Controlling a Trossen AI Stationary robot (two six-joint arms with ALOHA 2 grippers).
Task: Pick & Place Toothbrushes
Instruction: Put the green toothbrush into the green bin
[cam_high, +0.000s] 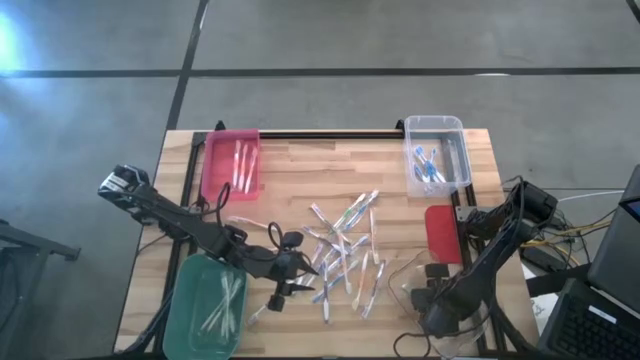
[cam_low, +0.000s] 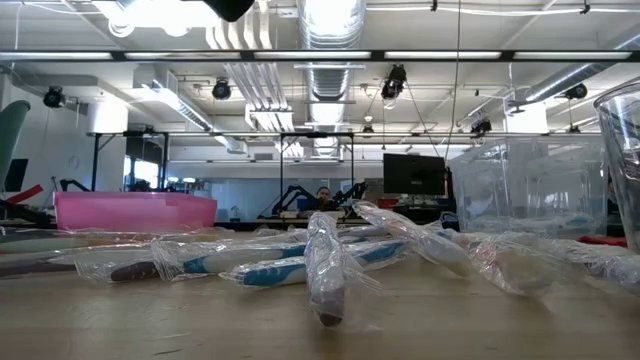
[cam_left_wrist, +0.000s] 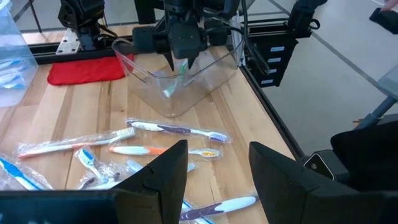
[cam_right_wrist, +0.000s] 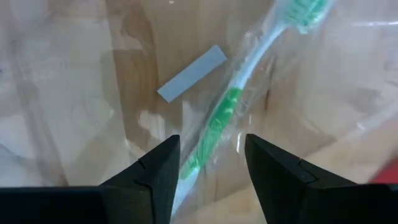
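Note:
Several wrapped toothbrushes (cam_high: 345, 255) lie in a loose pile on the wooden table's middle (cam_low: 320, 255). My left gripper (cam_high: 298, 266) hovers open over the pile's left edge, nothing between its fingers (cam_left_wrist: 217, 149). My right gripper (cam_high: 435, 300) points down into a clear bin (cam_left_wrist: 205, 81) at the near right. It is open (cam_right_wrist: 211, 146). A green-and-white toothbrush (cam_right_wrist: 239, 93) in a clear wrapper slants in that bin below it (cam_left_wrist: 174, 81). The handle end sits in the gap between the fingers, close against the left one, with room only on the right.
A pink bin (cam_high: 232, 160) at the far left, a green bin (cam_high: 205, 305) at the near left and a second clear bin (cam_high: 435, 155) at the far right each hold toothbrushes. A red pad (cam_high: 442, 232) lies by the right edge. A black rail (cam_high: 330, 133) runs along the far edge.

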